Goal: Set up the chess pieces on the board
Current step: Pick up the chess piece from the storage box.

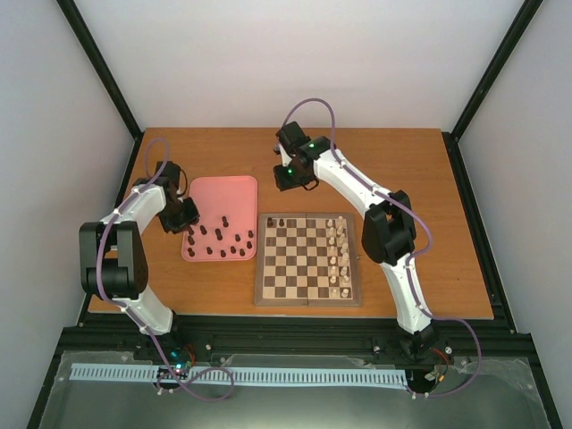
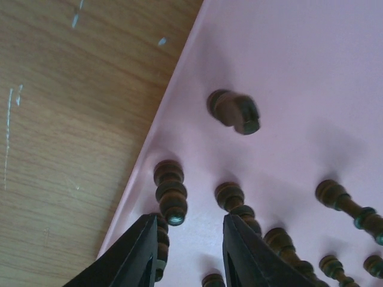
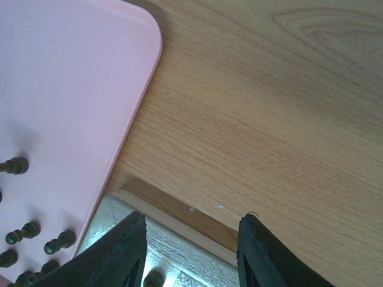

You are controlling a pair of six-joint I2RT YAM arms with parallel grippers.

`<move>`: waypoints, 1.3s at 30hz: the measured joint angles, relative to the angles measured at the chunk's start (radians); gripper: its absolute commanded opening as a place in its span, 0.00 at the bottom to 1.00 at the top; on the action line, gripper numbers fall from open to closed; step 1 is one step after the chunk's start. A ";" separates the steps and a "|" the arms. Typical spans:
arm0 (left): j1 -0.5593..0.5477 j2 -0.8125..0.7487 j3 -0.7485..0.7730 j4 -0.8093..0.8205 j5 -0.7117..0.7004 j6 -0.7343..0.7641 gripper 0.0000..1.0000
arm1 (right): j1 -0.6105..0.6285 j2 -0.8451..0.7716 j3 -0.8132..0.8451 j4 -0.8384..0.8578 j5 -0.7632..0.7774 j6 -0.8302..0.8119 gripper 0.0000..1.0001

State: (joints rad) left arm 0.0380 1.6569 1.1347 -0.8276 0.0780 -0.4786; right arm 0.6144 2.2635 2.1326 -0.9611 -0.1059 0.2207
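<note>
Dark chess pieces (image 1: 217,234) mostly scattered on pink tray (image 1: 223,192), just left of board (image 1: 295,268); two stand on board's far-left squares. Cream pieces (image 1: 338,255) line board's right side. Left gripper (image 2: 190,239) low over tray's left edge, jaws narrowly apart (one dark piece (image 2: 171,191) just ahead, nothing pinched). Right gripper (image 3: 191,239) above board's far-left corner, jaws spread, empty. Wooden counter (image 1: 402,170) beneath.

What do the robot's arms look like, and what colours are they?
The left arm and right arm are made of smooth white tube-like parts joined by chunky black joints. A thin purple cable loops along each one. Small green lights glow on the right arm. The left gripper and right gripper each have two black pointed fingers.
</note>
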 measured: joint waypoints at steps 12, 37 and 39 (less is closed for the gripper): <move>0.025 0.035 -0.027 0.035 0.027 -0.010 0.27 | -0.003 0.015 0.043 -0.022 -0.003 -0.004 0.43; 0.026 0.035 0.075 -0.036 0.015 -0.014 0.04 | -0.009 0.018 0.047 -0.034 -0.004 -0.003 0.43; 0.026 0.008 0.119 -0.063 0.013 -0.013 0.04 | -0.011 0.018 0.048 -0.034 -0.005 -0.003 0.43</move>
State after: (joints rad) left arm 0.0639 1.6646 1.2537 -0.8902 0.0910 -0.4911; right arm 0.6033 2.2810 2.1807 -0.9955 -0.1104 0.2173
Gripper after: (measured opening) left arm 0.137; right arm 0.431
